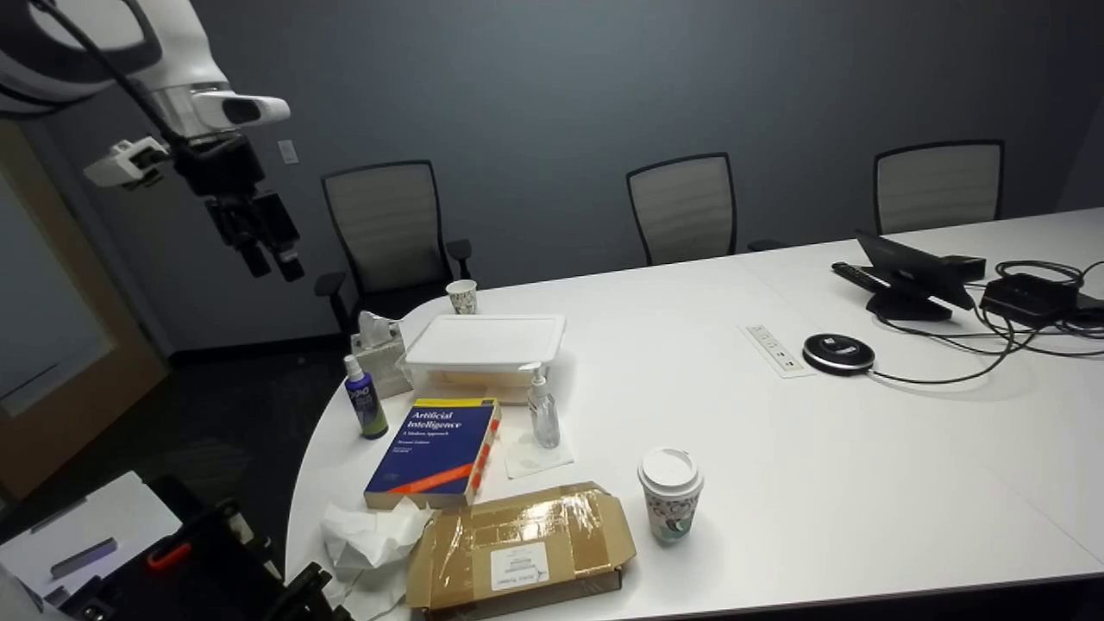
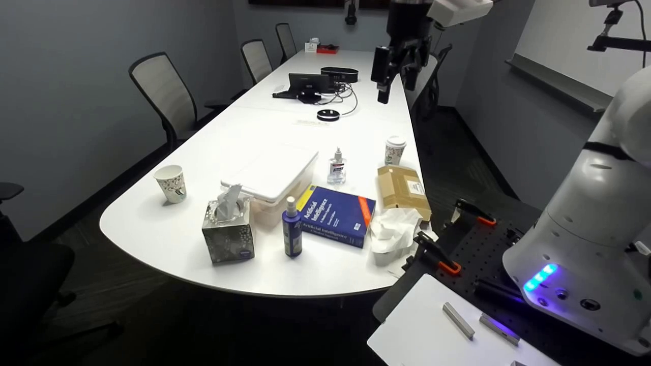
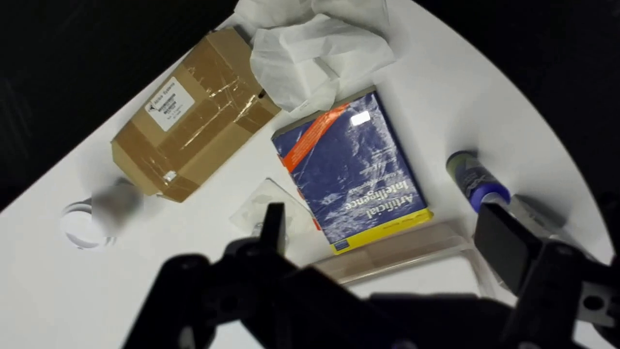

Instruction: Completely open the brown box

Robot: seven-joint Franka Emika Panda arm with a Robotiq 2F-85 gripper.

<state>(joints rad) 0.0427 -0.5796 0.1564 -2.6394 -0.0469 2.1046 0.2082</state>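
The brown box (image 1: 526,539) lies flat near the table's edge, its top up and strips of shiny clear tape across it. It has a white label on top and also shows in an exterior view (image 2: 399,185) and at the upper left of the wrist view (image 3: 208,109). My gripper (image 1: 275,265) is high above the table, well away from the box, and shows in an exterior view (image 2: 396,91) too. In the wrist view the gripper (image 3: 387,230) has its fingers wide apart with nothing held between them.
A blue book (image 1: 440,448) and crumpled white tissue (image 1: 371,535) lie beside the box. A lidded paper cup (image 1: 671,500) stands at its other end. A white container (image 1: 487,341), a sanitizer bottle (image 1: 543,414), a spray bottle (image 1: 366,401) and a tissue box (image 2: 229,236) stand farther off.
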